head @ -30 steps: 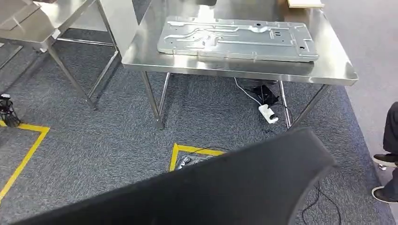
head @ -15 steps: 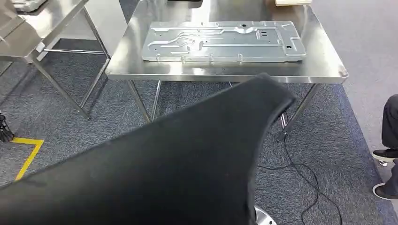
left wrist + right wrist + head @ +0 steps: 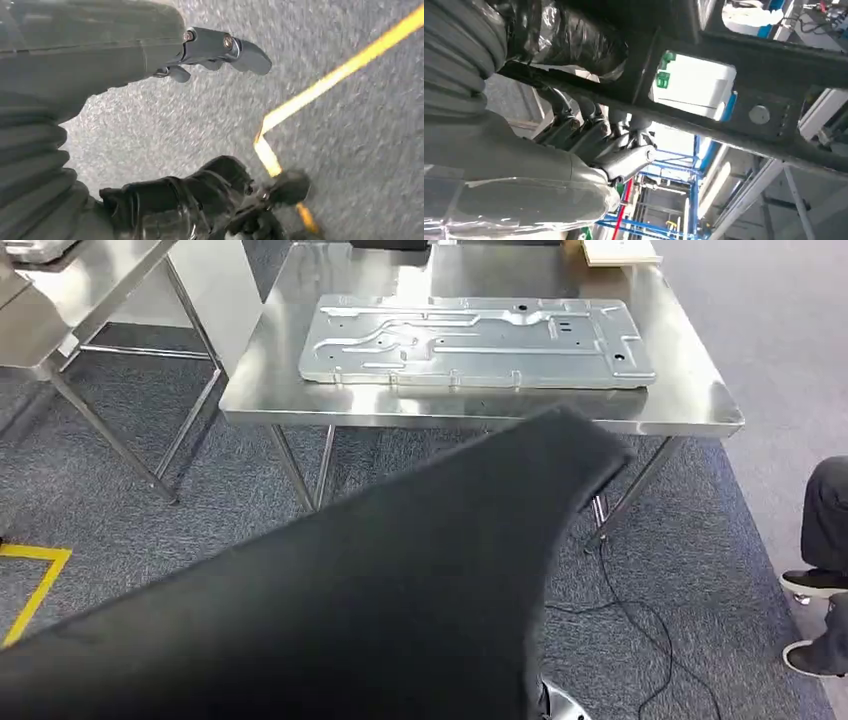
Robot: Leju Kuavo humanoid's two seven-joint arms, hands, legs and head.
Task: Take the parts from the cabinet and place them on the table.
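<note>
Head view, left to right: second steel table (image 3: 60,300) at the far left, yellow floor tape (image 3: 30,585) on grey carpet (image 3: 200,510), then the main steel tabletop (image 3: 690,390) with a flat silver stamped metal panel (image 3: 470,340) lying flat along it. A wooden block (image 3: 620,252) sits at the tabletop's far right corner. A big black part (image 3: 380,590) spans the lower frame, tilted up, its upper corner overlapping the tabletop's near edge; cannot tell if it touches. Black cables (image 3: 640,630) trail on the carpet under the tabletop, a person's dark leg and shoes (image 3: 815,580) at the right edge. Left wrist view: left robot hand (image 3: 210,55) over carpet, thumb and fingers apart, nothing in it. Right wrist view: right robot hand (image 3: 599,135) has its fingers curled up against a bar of the black part's dark frame (image 3: 734,95), gripping it.
</note>
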